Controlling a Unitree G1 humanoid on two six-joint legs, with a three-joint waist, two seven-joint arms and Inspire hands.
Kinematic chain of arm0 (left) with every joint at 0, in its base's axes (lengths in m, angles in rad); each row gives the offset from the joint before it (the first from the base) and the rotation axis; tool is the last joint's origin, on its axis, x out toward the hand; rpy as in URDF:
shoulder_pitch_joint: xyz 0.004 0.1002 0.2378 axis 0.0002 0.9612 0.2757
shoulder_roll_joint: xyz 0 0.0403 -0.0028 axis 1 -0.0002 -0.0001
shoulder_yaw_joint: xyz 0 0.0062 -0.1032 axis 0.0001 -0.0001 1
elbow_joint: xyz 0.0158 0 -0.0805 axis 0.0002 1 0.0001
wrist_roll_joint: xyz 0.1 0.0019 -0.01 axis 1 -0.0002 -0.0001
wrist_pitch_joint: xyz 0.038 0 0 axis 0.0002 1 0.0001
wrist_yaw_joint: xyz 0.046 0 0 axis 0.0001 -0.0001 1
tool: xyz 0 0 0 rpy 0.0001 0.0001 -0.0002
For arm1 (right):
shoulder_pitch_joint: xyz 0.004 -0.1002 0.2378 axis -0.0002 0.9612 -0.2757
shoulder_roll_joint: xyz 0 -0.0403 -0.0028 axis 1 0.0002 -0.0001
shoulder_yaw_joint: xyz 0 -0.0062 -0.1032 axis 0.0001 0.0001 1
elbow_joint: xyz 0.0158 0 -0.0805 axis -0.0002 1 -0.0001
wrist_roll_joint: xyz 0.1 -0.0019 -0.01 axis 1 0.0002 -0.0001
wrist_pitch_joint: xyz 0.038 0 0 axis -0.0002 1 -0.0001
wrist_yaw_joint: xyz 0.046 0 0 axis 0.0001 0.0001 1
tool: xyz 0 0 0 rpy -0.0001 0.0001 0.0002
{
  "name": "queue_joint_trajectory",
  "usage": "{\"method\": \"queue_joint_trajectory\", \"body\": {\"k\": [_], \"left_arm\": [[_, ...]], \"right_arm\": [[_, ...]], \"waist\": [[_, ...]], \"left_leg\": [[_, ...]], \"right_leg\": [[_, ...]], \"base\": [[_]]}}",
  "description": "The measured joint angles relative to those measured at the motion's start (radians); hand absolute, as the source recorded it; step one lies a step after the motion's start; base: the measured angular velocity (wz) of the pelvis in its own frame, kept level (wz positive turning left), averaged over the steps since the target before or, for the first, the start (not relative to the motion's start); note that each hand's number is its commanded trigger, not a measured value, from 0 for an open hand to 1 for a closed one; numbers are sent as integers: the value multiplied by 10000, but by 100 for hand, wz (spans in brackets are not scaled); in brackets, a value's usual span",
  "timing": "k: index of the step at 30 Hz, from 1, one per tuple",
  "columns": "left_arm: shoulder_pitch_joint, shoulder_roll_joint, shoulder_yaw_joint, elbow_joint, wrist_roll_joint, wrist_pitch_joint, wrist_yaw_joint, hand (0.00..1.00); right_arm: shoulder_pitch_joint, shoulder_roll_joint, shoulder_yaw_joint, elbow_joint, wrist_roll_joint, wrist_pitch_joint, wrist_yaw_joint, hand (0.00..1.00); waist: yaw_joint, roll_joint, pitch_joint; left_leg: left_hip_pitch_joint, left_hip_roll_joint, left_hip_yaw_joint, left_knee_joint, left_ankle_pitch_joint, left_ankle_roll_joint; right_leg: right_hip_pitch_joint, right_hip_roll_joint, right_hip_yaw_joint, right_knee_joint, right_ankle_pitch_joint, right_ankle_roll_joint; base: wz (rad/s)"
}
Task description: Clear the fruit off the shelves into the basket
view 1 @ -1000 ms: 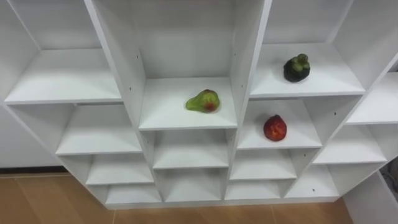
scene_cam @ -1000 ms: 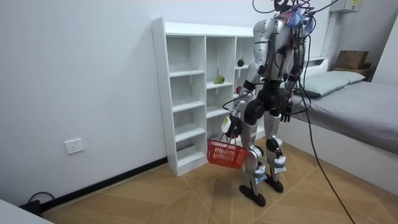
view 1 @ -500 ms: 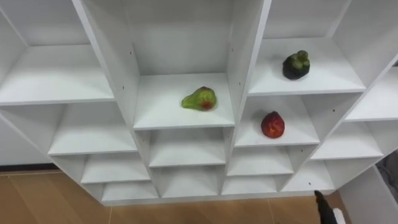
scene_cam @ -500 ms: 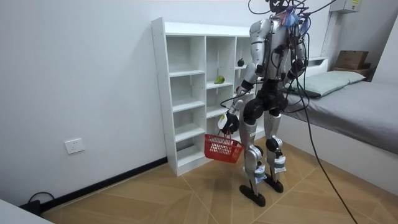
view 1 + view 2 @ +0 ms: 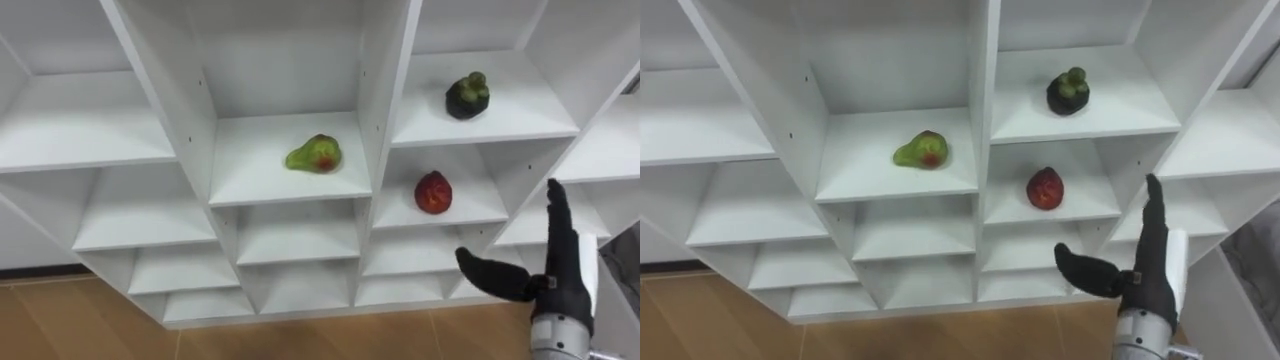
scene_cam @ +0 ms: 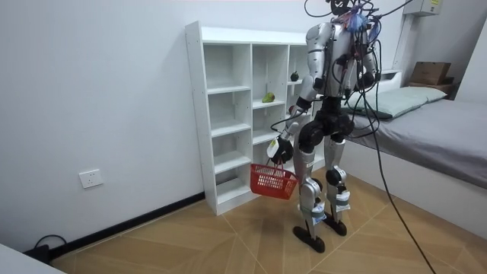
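Observation:
Three fruits lie in the white closet [image 5: 386, 90]. A green pear with a red blush [image 5: 314, 155] rests on the middle shelf. To its right, a dark round fruit with a green top [image 5: 467, 95] sits one shelf above a red fruit [image 5: 432, 192]. My right hand [image 5: 558, 290] is raised at the lower right, open, fingers straight up and thumb pointing left, below and right of the red fruit, touching nothing. In the room view my left hand [image 6: 278, 150] hangs low, shut on the handle of a red basket [image 6: 272, 181] in front of the closet [image 6: 201, 114].
Most closet compartments hold nothing. Wooden floor [image 5: 90, 325] runs below the closet. In the room view a bed [image 6: 437, 129] stands behind me on the room view's right, and a wall socket [image 6: 90, 179] is low on the wall to the room view's left.
My right hand has risen into view at the lower right, up to the red fruit's shelf. The basket swung slightly towards the closet. The eye view has shifted a little.

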State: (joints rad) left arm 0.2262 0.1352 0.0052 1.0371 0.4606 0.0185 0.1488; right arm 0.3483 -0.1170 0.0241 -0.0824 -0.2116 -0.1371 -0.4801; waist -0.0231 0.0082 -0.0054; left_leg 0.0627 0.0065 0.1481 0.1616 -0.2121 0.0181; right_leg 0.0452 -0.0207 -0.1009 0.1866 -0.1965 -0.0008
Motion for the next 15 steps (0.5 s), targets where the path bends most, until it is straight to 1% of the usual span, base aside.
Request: {"method": "queue_joint_trajectory", "body": {"k": [2, 5, 11, 13, 15], "left_arm": [[6, 6, -19, 58, -2, -20, -14, 100], [-74, 29, -193, 235, -142, -65, -21, 100], [-136, 70, -220, 258, -198, -65, -53, 100], [-142, 133, -305, 142, -372, -33, -73, 100], [-153, 163, -308, 160, -370, -28, -84, 100]], "right_arm": [[-282, -59, 73, -257, -115, -198, -223, 0], [-626, -115, 307, -359, -223, -267, -433, 0], [-988, -201, 332, -441, -231, -339, -534, 0], [-1119, -450, 335, -442, 106, -339, -526, 0], [-1302, -603, 336, -445, 470, -331, -518, 0]], "waist": [[37, -4, -6], [39, -31, -2], [73, -93, 29], [59, -149, 62], [105, -201, 77]], "left_leg": [[16, 25, 83, -2, 0, -1], [64, 45, 127, 1, -1, -2], [52, 51, 105, 7, -1, -3], [41, 48, 80, 7, -1, -3], [48, 46, 77, 6, 0, -4]], "right_leg": [[9, 35, 123, 22, 6, -9], [47, 54, 165, 23, 26, -23], [59, 53, 116, 3, 55, -25], [62, 51, 94, -10, 55, -25], [62, 49, 90, -10, 55, -25]], "base": [[-11], [-5], [0], [0], [0]]}}
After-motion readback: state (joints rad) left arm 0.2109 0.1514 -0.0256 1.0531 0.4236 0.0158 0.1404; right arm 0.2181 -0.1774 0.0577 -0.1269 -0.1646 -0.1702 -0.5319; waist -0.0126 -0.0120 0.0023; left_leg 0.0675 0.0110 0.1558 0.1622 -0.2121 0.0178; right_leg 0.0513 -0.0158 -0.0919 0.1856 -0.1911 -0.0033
